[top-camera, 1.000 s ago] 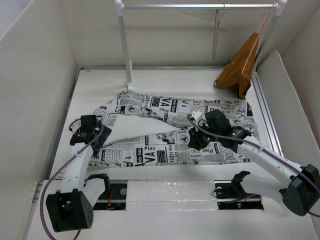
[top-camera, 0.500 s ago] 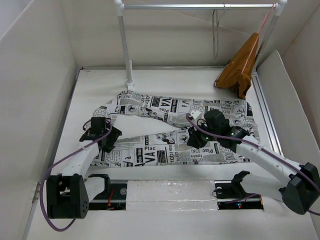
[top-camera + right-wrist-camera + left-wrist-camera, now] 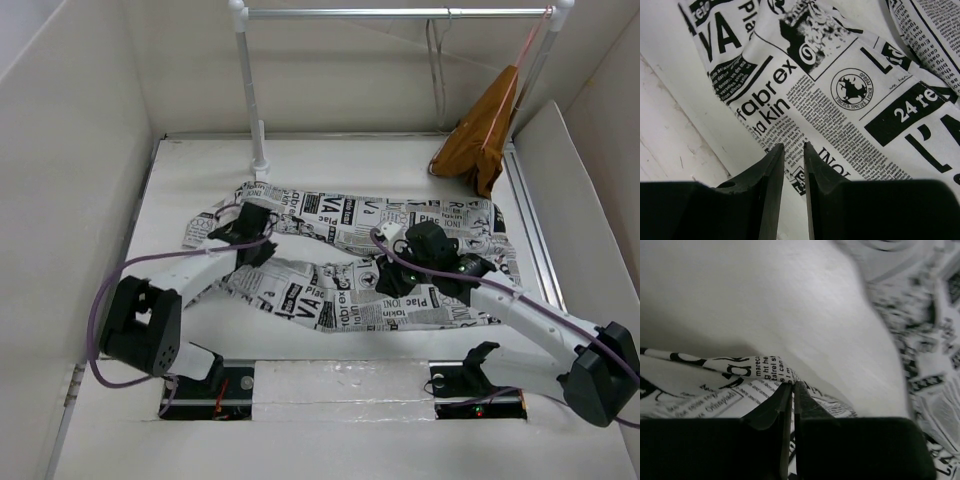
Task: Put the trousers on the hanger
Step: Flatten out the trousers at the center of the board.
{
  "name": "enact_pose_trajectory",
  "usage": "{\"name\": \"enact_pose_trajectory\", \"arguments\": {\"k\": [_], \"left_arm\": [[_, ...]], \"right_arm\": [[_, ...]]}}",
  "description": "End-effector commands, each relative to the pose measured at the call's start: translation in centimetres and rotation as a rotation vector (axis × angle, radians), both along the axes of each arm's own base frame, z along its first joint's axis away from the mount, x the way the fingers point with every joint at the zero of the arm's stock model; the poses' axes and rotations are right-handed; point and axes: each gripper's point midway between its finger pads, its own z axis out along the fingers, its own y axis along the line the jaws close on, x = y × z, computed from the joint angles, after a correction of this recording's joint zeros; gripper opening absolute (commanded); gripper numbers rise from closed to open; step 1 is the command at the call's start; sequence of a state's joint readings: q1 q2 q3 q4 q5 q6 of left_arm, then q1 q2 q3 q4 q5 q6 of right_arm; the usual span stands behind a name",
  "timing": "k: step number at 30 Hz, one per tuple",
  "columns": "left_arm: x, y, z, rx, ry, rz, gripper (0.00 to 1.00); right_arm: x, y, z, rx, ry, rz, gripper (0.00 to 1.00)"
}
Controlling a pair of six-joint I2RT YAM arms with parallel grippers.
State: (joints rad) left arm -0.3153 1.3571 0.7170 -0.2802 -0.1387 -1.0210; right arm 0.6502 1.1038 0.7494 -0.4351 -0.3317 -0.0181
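The trousers point(image 3: 400, 225), white with black newspaper print, lie spread across the table, their lower leg bunched toward the middle. My left gripper point(image 3: 255, 235) is at their left end, and in the left wrist view this gripper point(image 3: 792, 385) is shut, pinching an edge of the printed cloth point(image 3: 740, 372). My right gripper point(image 3: 386, 283) hovers low over the middle of the trousers. Seen from the right wrist, that gripper point(image 3: 793, 146) has its jaws a narrow gap apart over the flat cloth point(image 3: 840, 100). The hanger point(image 3: 435, 60), thin grey wire, hangs on the rail at the back right.
A white clothes rail point(image 3: 400, 13) on a post point(image 3: 250, 90) spans the back. An orange-brown garment point(image 3: 480, 135) hangs from its right end down to the table. White walls close in both sides. A taped strip point(image 3: 340, 385) runs along the near edge.
My left gripper swung from the table's left side up to the right, shut on the trousers' leg end and dragged that leg inward. The right jaws narrowed slightly.
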Motion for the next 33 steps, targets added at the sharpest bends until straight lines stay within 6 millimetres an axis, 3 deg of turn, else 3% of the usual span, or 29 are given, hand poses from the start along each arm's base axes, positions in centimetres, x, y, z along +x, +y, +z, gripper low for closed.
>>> {"name": "enact_pose_trajectory", "arguments": {"k": [1,3,5,6,9,13,14,16,17,18,19,21,22,26,33], "left_arm": [[2.9,-3.2,4.3,0.13,-0.12,-0.032,0.0],[3.3,-4.0,4.3,0.14,-0.126,-0.049,0.0],[3.3,-3.5,4.4,0.171,-0.127,-0.015,0.01],[3.4,-3.3,4.8,0.176,-0.134,0.004,0.27],[3.3,-1.1,5.9,0.214,-0.149,0.057,0.71],[2.0,1.8,8.2,0.235,-0.189,0.116,0.73],[1.3,2.9,9.8,0.248,-0.23,0.142,0.73],[0.3,5.3,10.1,0.266,-0.247,0.2,0.8],[0.7,5.5,11.2,0.199,-0.306,0.198,0.82],[0.2,6.6,9.6,0.195,-0.282,0.194,0.83],[0.2,9.8,9.1,0.203,-0.267,0.251,0.83],[0.6,10.7,7.7,0.13,-0.269,0.249,0.8],[0.7,12.4,7.2,0.128,-0.259,0.278,0.79],[2.9,11.9,5.2,0.078,-0.211,0.232,0.77],[7.4,11.2,5.2,0.016,-0.25,0.222,0.74]], "right_arm": [[0.8,0.1,0.7,0.013,-0.052,-0.03,0.28],[0.7,-0.1,1.0,0.013,-0.062,-0.037,0.27],[0.9,-0.5,1.1,0.012,-0.072,-0.053,0.27],[1.0,-0.5,1.2,0.012,-0.075,-0.055,0.28],[1.0,-0.5,1.1,0.004,-0.069,-0.055,0.34],[1.1,-0.4,1.3,0.002,-0.064,-0.048,0.37],[1.1,-0.3,1.4,0.002,-0.067,-0.047,0.37],[1.2,-0.2,1.5,0.009,-0.069,-0.043,0.37],[1.2,-0.1,1.5,0.01,-0.068,-0.041,0.37],[1.2,0.0,1.4,0.011,-0.067,-0.036,0.37],[1.1,0.0,1.1,0.008,-0.056,-0.031,0.37],[1.0,0.0,0.9,0.003,-0.051,-0.027,0.37],[1.0,0.1,0.9,0.005,-0.048,-0.022,0.37],[0.6,0.1,0.9,0.002,-0.046,-0.01,0.36],[-0.4,-0.2,0.9,0.006,-0.033,-0.012,0.36]]}}
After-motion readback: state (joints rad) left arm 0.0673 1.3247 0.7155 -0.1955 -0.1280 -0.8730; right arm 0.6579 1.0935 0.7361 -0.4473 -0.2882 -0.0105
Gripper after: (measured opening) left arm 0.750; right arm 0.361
